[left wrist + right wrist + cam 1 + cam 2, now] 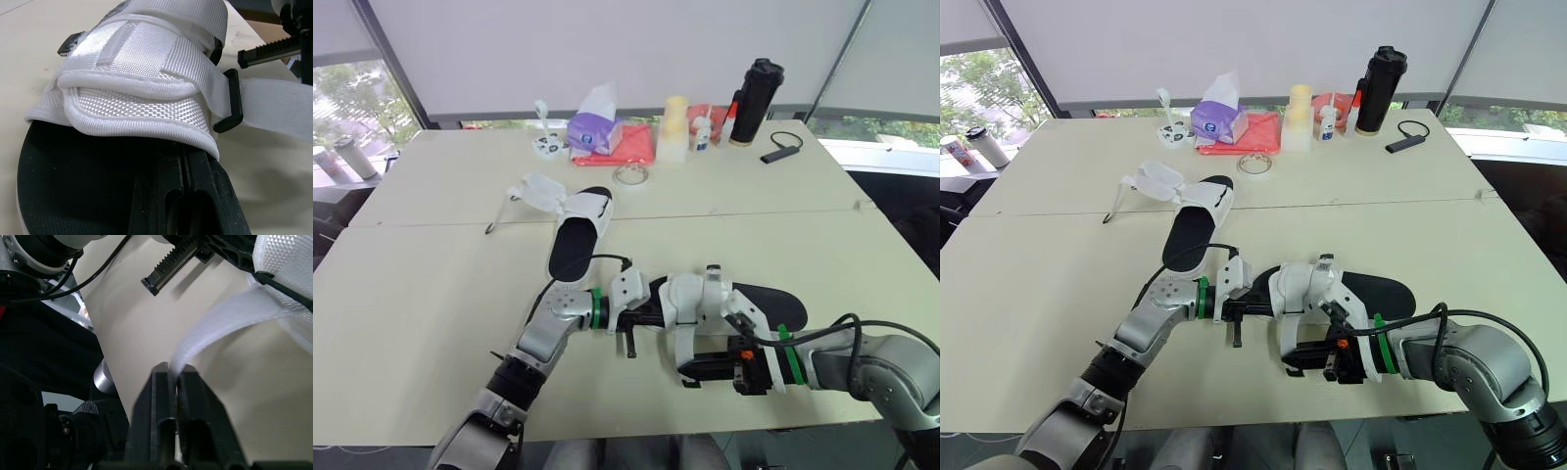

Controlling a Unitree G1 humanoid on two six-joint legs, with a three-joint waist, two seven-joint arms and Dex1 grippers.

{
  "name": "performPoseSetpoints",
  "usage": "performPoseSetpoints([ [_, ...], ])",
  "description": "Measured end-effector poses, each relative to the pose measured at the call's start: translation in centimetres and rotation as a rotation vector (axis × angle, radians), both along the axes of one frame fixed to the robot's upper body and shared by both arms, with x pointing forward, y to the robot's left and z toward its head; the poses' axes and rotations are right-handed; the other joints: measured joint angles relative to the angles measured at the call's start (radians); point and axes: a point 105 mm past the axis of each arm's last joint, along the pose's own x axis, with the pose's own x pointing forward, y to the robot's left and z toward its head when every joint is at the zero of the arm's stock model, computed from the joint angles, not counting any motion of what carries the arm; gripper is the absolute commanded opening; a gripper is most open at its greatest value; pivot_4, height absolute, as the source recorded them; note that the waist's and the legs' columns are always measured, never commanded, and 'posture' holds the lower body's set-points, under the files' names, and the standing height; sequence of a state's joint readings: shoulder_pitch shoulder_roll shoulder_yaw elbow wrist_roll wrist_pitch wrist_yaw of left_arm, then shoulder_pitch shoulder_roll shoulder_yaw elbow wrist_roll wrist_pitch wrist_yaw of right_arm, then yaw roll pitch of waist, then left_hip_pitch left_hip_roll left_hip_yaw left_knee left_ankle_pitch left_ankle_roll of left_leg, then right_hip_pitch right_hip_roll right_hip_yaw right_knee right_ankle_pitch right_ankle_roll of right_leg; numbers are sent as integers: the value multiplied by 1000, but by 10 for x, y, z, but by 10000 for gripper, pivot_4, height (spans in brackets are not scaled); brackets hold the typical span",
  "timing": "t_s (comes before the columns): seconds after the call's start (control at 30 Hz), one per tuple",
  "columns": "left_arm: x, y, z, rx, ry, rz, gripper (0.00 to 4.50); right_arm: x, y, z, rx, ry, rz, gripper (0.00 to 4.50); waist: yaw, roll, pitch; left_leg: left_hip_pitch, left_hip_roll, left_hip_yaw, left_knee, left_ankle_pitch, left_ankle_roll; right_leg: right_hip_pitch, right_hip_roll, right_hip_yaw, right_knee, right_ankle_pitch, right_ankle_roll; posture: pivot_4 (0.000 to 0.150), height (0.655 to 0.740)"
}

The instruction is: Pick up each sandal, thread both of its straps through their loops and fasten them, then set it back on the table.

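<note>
At the near edge of the pale tabletop (431, 294), the right gripper (172, 369) has its fingers pressed together on the free end of a white woven strap (230, 316). The strap runs up and away from the fingers to a black plastic loop (234, 100) on the side of the black-soled sandal with white webbing upper (764, 305). The sandal lies across the robot's front, its long axis left to right. The left gripper (646, 315) is at its left end, fingers closed on nothing and resting against the sole, their tips hidden under the webbing.

The strap appears already through the loop, so fastening likely turns on folding it back over the upper, away from the right fingers – the right arm is the nearer one. Whether the sandal's other strap is done up cannot be made out.

Farther back rests the second white-strapped black sandal (579, 235), its straps splayed open. Along the far edge are a purple tissue pack (595, 129), a red cloth (631, 145) and a tall black bottle (756, 103).
</note>
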State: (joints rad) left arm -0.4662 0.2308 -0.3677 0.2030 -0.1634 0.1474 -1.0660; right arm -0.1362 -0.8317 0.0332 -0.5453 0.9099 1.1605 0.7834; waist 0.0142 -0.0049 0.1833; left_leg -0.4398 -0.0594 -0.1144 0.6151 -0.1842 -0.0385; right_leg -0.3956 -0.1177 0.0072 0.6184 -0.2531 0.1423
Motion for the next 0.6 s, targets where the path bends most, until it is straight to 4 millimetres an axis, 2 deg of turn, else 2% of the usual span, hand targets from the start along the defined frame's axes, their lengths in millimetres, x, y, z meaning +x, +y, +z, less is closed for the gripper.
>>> performPoseSetpoints([
  [0.1,0,0,0,0,0,0,0,1,2,4,2,-14,10,365,0,0,0,0,0,0,0,0,0,0,0,0,0,0,0,1500,7400],
  [0.17,0,0,0,0,-1,0,0,3,4,14,29,-23,18,365,-1,0,0,0,0,0,0,0,0,0,0,0,0,0,0,1500,7400],
  [0.37,0,-1,1,-4,-3,-3,0,38,10,54,183,16,-66,365,0,0,0,0,0,0,0,0,0,0,0,0,1,0,0,1500,7400],
  [0.6,2,-2,3,-8,-10,-3,0,48,10,61,213,98,-105,365,-3,0,0,-1,0,0,-1,0,0,-2,0,0,2,2,2,1500,7400],
])
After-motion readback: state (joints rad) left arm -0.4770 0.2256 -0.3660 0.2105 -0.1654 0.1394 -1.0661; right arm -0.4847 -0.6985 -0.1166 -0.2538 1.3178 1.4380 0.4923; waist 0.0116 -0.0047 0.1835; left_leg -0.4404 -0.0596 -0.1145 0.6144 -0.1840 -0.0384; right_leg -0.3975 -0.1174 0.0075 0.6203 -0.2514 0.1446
